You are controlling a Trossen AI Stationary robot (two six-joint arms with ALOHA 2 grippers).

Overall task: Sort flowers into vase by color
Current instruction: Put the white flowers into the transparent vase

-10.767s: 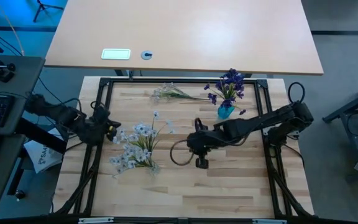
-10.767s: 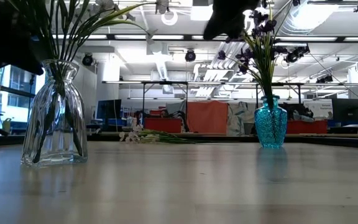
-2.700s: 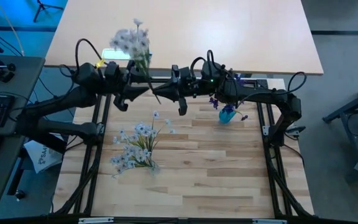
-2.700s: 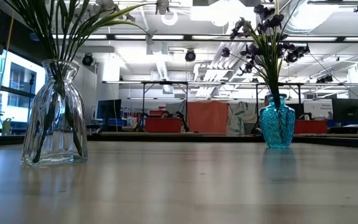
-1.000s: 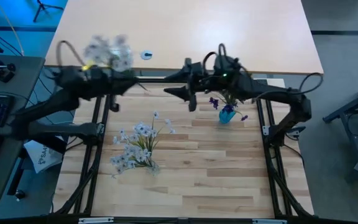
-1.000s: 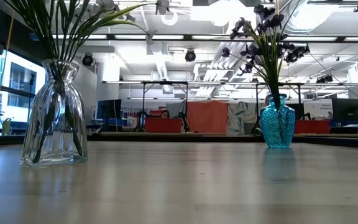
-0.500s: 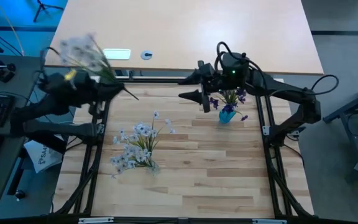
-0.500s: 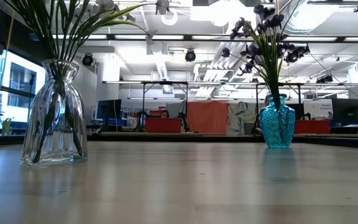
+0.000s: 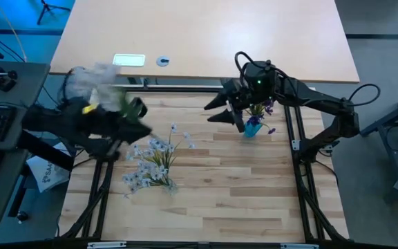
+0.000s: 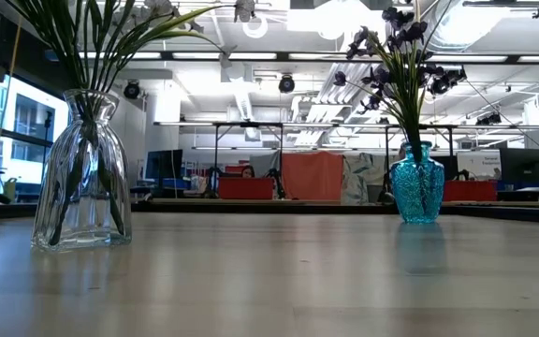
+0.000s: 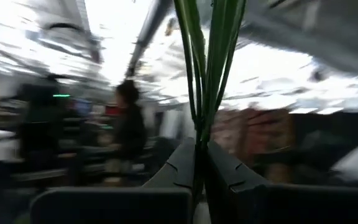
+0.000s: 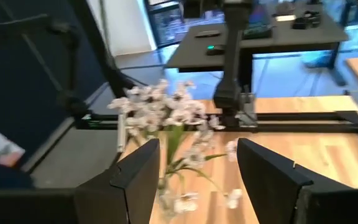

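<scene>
1. L gripper is seen pressed together on green stems of a pale sprig, held raised over the table's left-rear edge, blooms blurred.
2. R gripper is shown spread, nothing between its fingers, raised near the rear, just beside the blue vase.
3. Purple flowers are seen standing upright in the blue vase, right-rear of the table.
4. Pale flowers are seen in the clear vase, left-centre.
5. A person is made out, blurred, in the room beyond.
</scene>
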